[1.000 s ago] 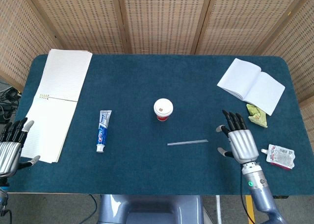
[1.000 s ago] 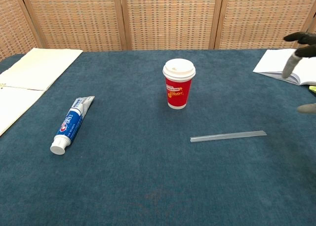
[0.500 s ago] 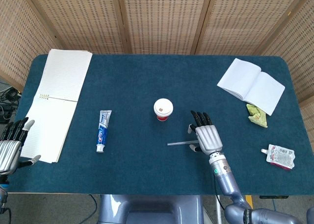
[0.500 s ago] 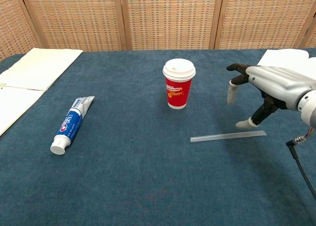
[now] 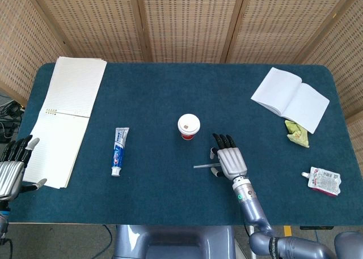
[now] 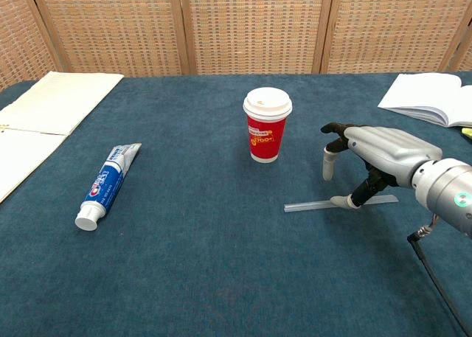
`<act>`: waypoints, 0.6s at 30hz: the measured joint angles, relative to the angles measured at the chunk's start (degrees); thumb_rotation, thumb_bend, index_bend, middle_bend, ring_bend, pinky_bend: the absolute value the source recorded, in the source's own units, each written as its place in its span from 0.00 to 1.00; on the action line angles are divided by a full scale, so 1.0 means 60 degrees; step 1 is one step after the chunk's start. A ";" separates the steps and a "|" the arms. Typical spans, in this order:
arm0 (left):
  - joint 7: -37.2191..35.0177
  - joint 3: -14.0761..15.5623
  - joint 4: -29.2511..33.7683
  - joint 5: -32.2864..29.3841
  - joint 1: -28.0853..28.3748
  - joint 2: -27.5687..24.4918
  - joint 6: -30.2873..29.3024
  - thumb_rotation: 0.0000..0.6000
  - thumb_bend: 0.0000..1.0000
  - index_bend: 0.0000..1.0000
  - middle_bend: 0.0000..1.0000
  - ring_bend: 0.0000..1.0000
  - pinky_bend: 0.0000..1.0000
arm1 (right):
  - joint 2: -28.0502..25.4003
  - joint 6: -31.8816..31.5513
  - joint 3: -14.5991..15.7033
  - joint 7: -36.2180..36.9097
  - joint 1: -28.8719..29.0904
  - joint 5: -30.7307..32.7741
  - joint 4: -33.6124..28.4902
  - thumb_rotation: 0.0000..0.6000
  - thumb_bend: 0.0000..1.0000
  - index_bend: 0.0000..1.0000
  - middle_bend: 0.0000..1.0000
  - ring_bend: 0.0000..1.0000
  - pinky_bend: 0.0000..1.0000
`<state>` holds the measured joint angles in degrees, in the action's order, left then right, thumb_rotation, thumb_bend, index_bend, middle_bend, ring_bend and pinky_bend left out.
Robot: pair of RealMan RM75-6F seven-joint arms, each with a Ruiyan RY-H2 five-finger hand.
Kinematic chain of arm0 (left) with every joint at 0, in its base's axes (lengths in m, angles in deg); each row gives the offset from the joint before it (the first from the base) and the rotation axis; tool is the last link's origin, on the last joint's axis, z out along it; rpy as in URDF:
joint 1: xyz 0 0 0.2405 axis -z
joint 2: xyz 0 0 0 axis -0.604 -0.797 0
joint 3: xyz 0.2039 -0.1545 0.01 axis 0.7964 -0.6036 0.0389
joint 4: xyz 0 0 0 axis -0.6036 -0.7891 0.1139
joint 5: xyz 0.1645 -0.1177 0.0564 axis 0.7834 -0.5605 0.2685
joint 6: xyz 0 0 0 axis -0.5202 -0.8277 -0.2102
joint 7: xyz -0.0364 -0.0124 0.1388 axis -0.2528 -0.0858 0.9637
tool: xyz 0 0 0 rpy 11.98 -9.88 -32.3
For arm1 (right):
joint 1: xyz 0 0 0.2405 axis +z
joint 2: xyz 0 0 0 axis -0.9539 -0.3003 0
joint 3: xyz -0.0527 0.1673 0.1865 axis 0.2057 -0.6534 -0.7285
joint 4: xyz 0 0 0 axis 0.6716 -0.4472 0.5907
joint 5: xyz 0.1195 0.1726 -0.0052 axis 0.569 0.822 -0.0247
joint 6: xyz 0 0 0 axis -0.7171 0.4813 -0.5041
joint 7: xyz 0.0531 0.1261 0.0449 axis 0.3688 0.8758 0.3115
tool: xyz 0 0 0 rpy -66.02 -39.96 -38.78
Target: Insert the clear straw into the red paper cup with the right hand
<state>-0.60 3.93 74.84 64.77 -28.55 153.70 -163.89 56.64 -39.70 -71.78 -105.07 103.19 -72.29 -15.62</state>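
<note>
Right hand (image 6: 369, 156) palm-down over clear straw (image 6: 313, 204), fingers spread.

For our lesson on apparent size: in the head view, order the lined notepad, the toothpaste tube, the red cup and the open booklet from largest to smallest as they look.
1. Lined notepad, clearly largest.
2. Open booklet.
3. Toothpaste tube.
4. Red cup, seen from above, mostly its white lid; close to the tube in area, so this last pair is unsure.
</note>
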 measured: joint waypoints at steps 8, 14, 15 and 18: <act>0.0040 -0.0012 0.0004 -0.0068 0.0024 0.0018 0.0044 1.00 0.13 0.00 0.00 0.00 0.00 | 0.0253 0.0196 0.0057 0.0219 0.0129 0.0167 0.0369 1.00 0.48 0.51 0.12 0.00 0.00; 0.0007 -0.0025 -0.0020 -0.0145 0.0036 0.0016 0.0099 1.00 0.13 0.00 0.00 0.00 0.00 | 0.0408 0.0390 0.0060 0.0290 0.0247 0.0347 0.0718 1.00 0.48 0.52 0.12 0.00 0.00; 0.0005 -0.0029 -0.0031 -0.0165 0.0046 0.0021 0.0124 1.00 0.13 0.00 0.00 0.00 0.00 | 0.0431 0.0431 0.0064 0.0304 0.0264 0.0393 0.0783 1.00 0.48 0.52 0.12 0.00 0.00; 0.0011 -0.0036 -0.0054 -0.0205 0.0074 0.0038 0.0180 1.00 0.13 0.00 0.00 0.00 0.00 | 0.0500 0.0526 0.0089 0.0377 0.0305 0.0470 0.0951 1.00 0.48 0.52 0.13 0.00 0.00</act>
<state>-0.53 3.72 74.51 63.54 -28.10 153.93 -162.81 59.64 -36.54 -71.25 -102.80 105.02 -69.47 -9.91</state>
